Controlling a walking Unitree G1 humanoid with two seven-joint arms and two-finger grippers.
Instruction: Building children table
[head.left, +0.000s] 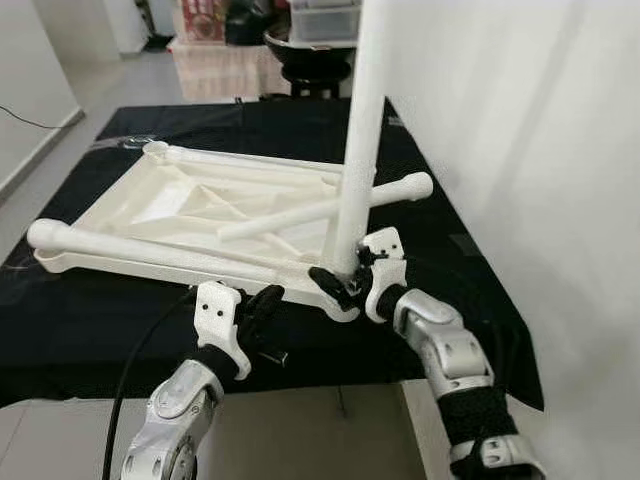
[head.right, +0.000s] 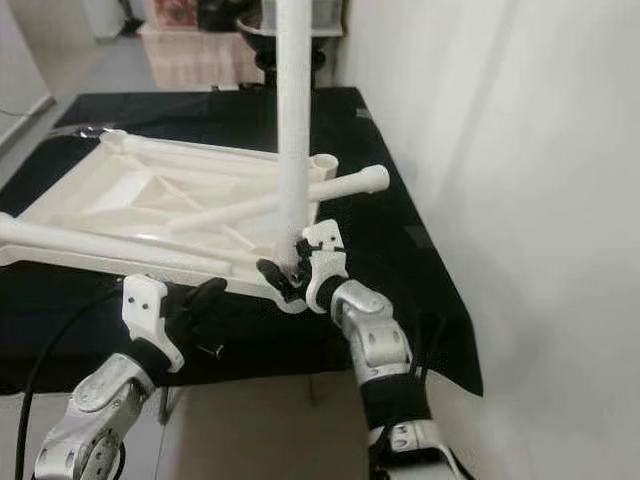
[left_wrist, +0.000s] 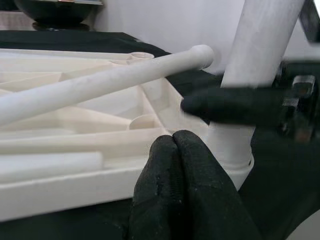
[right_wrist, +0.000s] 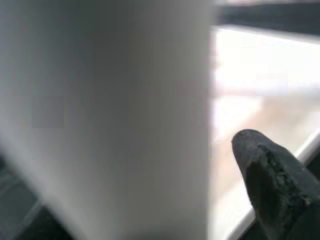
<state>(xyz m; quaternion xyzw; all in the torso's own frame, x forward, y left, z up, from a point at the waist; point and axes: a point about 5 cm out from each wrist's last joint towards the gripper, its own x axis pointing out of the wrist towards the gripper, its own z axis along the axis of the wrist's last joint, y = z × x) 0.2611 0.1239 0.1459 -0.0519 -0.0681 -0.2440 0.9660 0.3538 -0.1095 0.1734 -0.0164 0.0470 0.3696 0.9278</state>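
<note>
White tabletop (head.left: 170, 215) lies upside down on a black cloth (head.left: 90, 330), its near right corner close to the cloth's front edge. One leg (head.left: 360, 130) stands upright in that corner socket; its top is cut off by the frame. Right gripper (head.left: 345, 272) is open around the leg's base. Left gripper (head.left: 262, 312), fingers pressed together and holding nothing, sits just before the tabletop's near edge, left of the standing leg. Three loose legs (head.left: 320, 210) lie across the underside. White wall (head.left: 540, 150) close on the right; open floor (head.left: 60, 110) to the left. Right wrist view is blurred, probably the leg up close.
</note>
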